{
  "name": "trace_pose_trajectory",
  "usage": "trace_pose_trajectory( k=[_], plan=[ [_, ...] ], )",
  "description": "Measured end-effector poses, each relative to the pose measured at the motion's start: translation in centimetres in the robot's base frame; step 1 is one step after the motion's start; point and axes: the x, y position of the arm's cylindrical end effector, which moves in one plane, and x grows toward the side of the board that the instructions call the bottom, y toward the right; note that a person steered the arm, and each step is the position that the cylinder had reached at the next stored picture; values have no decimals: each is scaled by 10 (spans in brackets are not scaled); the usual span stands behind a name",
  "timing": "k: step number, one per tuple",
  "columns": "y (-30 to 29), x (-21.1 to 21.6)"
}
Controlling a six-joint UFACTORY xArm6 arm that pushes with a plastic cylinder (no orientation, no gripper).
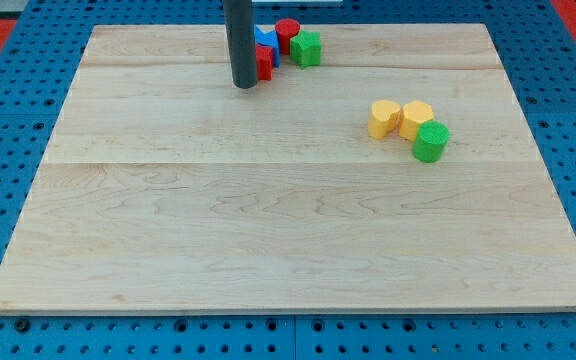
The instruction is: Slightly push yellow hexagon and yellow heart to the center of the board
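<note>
The yellow heart (384,118) and yellow hexagon (415,118) sit touching, side by side, right of centre, their pair running left-right; a green cylinder (431,141) touches the hexagon's near-right side; my tip (245,85), a bare rod holding nothing, stands just left of centre near the back edge, beside a red block (265,63), blue block (266,40), red cylinder (287,33) and green block (306,47).

rod (241,40) cut off at top edge, hides pt of blue block (266,41), red block (265,64)

Bare counter (268,230) lies open between my tip (245,86) and the yellow heart (384,118), while a green cylinder (430,142) touches the yellow hexagon (415,118) on its lower right.
</note>
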Motion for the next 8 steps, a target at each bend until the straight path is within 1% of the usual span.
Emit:
trace_pose_trajectory(
  k=[1, 2, 3, 4, 5, 6, 7, 8],
  plan=[
    [4, 4],
    [8, 31],
    [37, 50],
    [105, 7],
    [171, -7],
    [253, 5],
    [253, 70],
    [221, 86]
  ],
)
